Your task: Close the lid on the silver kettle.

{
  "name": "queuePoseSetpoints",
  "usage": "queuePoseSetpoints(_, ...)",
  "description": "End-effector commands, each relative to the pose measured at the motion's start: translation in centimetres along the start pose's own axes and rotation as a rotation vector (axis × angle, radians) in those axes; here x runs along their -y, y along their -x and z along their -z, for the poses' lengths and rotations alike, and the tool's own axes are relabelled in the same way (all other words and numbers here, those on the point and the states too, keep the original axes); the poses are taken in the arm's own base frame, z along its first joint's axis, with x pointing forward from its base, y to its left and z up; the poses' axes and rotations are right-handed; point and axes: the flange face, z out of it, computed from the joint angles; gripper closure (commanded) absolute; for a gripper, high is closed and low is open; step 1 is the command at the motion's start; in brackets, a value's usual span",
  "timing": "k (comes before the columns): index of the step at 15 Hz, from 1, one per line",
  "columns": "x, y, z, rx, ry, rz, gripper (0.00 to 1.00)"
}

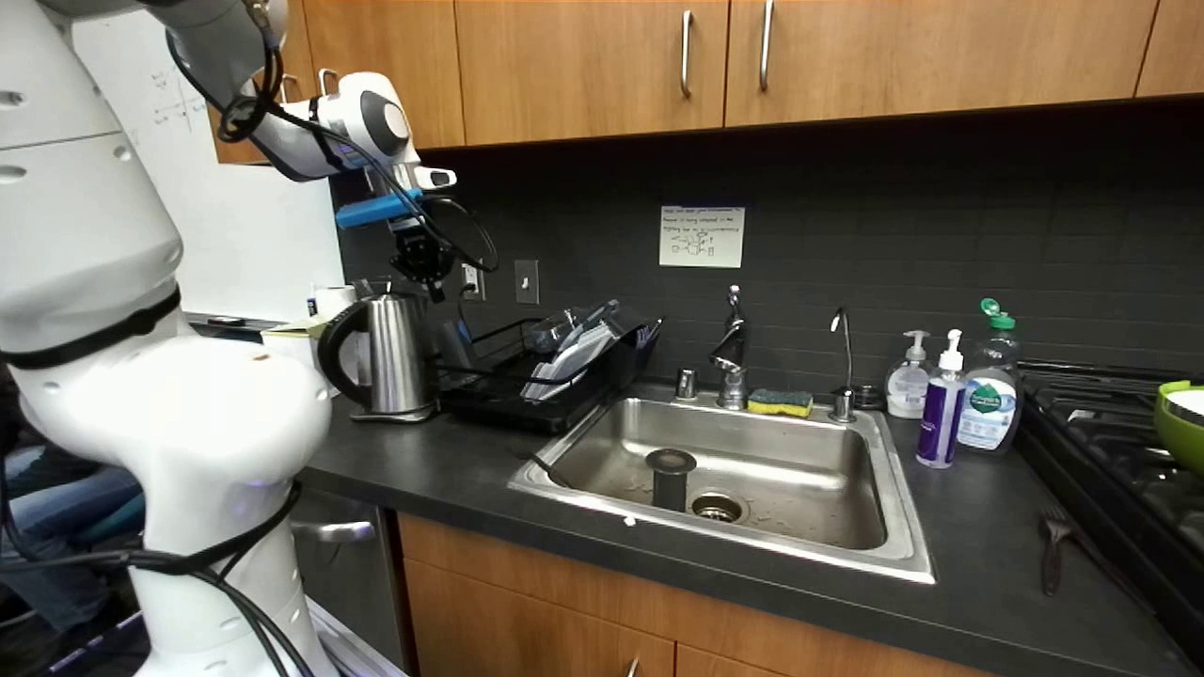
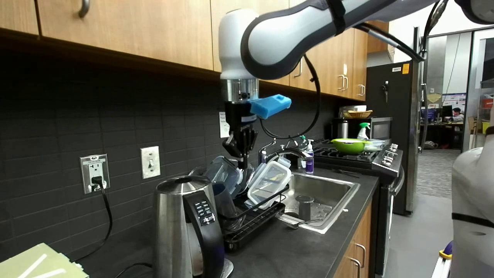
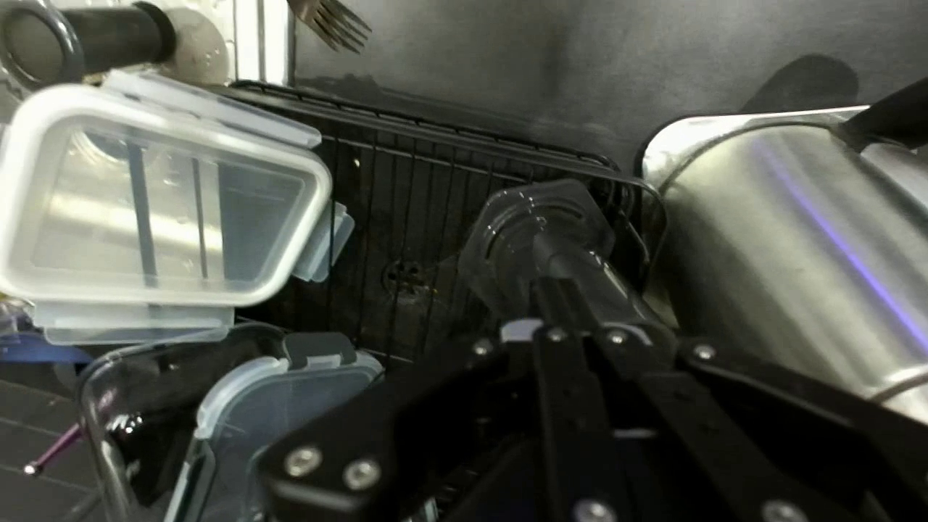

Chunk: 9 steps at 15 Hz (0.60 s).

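Note:
The silver kettle point(image 1: 400, 357) stands upright on its base on the counter, beside the dish rack. In an exterior view point(image 2: 175, 227) its black handle with buttons faces the camera. Its round lid point(image 2: 184, 184) looks flat and down on the top there. In the wrist view the kettle's steel side point(image 3: 790, 254) fills the right edge; its lid is out of view. My gripper point(image 1: 435, 293) hangs pointing down, above the near end of the rack, apart from the kettle. Its fingertips point(image 3: 565, 297) are together with nothing between them; it also shows in an exterior view point(image 2: 242, 164).
The black dish rack point(image 1: 499, 371) holds clear containers and lids point(image 3: 167, 210); a clear tumbler point(image 3: 573, 261) lies below my fingertips. The sink point(image 1: 752, 545) is beyond the rack. Wooden cabinets point(image 1: 593, 66) hang above. A cord point(image 2: 106, 216) runs from the wall outlet near the kettle.

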Motion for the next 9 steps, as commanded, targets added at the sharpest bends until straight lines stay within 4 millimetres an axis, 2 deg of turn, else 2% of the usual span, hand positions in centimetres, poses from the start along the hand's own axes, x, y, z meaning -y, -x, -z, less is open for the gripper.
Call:
queuePoseSetpoints(1,-1.7,1.5,-0.6,0.043,-0.004,-0.095,1.00)
queuePoseSetpoints(4,-2.9,2.1,-1.2,0.063,-0.015,-0.153,1.00)
queuePoseSetpoints(5,-3.3,2.2,-1.4,0.068,-0.017,-0.171,0.74)
queuePoseSetpoints(7,-3.9,2.4,-1.6,0.077,-0.022,-0.201,0.70)
queuePoseSetpoints(8,-3.3,1.5,-1.9,0.069,-0.015,-0.159,0.88)
queuePoseSetpoints(9,-3.6,1.6,-2.0,0.071,-0.016,-0.169,0.82)
